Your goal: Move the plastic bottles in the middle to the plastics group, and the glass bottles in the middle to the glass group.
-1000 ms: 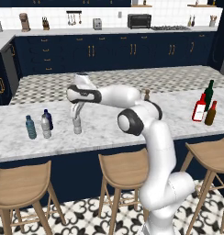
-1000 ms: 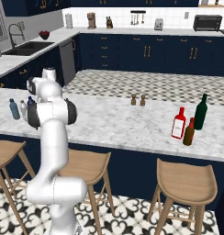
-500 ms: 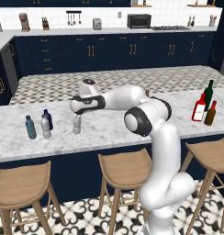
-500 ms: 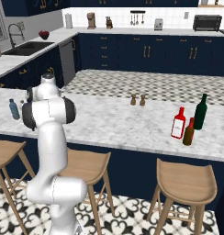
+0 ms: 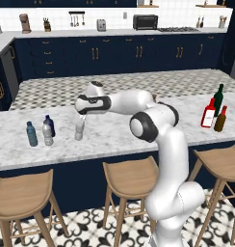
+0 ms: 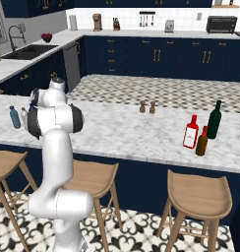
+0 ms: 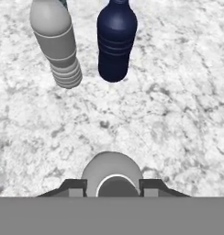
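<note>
Now fingers (image 7: 112,187) clamped round grey see-through bottle (image 7: 112,172), pale cap

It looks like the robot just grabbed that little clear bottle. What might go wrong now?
1. The jaws pinch the clear bottle only near its cap, so it may swing or slip when lifted.
2. The other clear bottle and the navy bottle stand close together at the drop spot; a careless set-down might topple one.
3. The teal bottle beside them leaves little room too.

Clear bottle (image 5: 79,130) right of plastics group (image 5: 41,132)
</note>
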### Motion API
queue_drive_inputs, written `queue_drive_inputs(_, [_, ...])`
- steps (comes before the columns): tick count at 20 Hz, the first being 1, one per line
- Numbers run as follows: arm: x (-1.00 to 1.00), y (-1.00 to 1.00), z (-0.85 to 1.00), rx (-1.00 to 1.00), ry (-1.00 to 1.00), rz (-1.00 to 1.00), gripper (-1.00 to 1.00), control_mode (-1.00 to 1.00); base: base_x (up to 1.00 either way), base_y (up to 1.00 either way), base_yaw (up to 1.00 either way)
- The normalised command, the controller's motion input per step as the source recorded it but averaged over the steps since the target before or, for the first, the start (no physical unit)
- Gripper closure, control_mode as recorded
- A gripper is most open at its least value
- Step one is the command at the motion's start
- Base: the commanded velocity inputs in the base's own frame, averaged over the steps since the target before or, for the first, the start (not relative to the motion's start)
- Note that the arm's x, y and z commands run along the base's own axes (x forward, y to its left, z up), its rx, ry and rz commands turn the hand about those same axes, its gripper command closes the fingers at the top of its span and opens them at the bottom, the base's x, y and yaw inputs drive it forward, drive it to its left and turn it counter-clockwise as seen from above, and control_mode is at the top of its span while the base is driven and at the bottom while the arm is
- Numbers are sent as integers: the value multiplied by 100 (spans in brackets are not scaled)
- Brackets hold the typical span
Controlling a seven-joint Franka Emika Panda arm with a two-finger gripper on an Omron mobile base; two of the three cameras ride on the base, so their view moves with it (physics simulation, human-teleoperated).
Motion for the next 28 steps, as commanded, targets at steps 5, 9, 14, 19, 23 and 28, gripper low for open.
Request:
queue_drive_inputs(5, [13,45,3,0,1,1,100,-100,0,0,0])
queue_drive_inputs(9, [-1,41,-6,0,0,0,100,-100,0,0,0])
queue_drive_inputs(14, [-1,32,-10,0,-3,3,100,-100,0,0,0])
queue_drive_inputs(19, [0,19,-3,0,-1,2,100,-100,0,0,0])
queue_drive_inputs(23, [-1,23,0,0,0,4,100,-100,0,0,0])
queue_drive_inputs(28, [0,23,0,0,0,3,100,-100,0,0,0])
